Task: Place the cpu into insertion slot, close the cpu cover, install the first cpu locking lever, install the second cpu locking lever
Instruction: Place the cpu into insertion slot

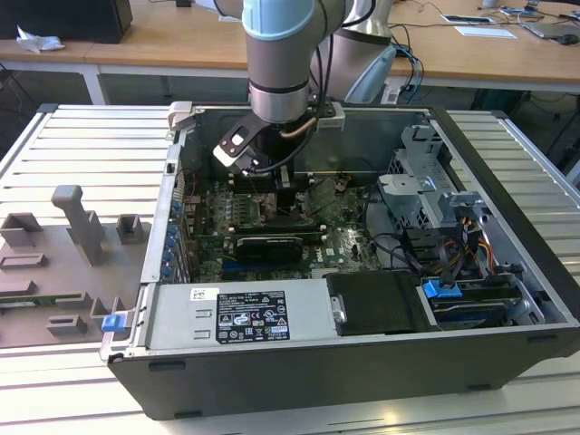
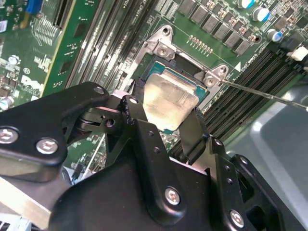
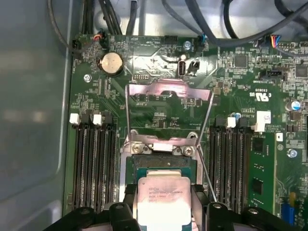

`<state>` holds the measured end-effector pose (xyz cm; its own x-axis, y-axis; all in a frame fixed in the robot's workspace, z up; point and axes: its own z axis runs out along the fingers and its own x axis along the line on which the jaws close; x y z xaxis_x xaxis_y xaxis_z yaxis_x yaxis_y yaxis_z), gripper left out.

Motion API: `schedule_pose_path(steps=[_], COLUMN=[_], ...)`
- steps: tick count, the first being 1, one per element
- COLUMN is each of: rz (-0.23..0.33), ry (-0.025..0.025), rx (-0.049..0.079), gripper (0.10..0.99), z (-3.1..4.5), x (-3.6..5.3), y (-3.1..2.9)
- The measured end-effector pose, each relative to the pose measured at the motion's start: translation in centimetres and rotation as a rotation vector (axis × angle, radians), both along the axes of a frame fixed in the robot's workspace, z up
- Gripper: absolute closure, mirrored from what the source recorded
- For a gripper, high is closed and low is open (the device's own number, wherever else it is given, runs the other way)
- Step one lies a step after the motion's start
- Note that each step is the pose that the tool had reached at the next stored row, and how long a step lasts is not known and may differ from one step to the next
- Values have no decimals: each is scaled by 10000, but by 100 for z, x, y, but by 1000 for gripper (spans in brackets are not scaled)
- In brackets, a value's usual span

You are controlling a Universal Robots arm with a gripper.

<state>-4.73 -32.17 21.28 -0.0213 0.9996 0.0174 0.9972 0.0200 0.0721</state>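
Cpu (image 2: 171, 103) was held in my gripper (image 2: 163, 118), which was closed on it, with one finger on each of two opposite edges. In both wrist views it hung right over the insertion slot (image 3: 163, 162), a bit tipped. I could not tell if it touched the slot. In the exterior view my arm (image 1: 281, 63) reached down into the computer case (image 1: 272, 381), near the middle of the frame. The cpu cover (image 3: 166, 90) stood open, flipped back off the slot, so the way in was free.

I think the cpu was very light, stiff and flat, with a smooth shiny top that could slip. It looked easy to hurt too, and the slot under it likely had tiny pins that bend. So holding it by the side edges seemed right to me, with a soft squeeze, keeping it level and never pushing hard on it.
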Motion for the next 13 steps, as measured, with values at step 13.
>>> schedule_pose_path(steps=[13], rz=[-377], ry=[10], rx=[-19], gripper=[553], z=[-94], x=[31], y=[32])
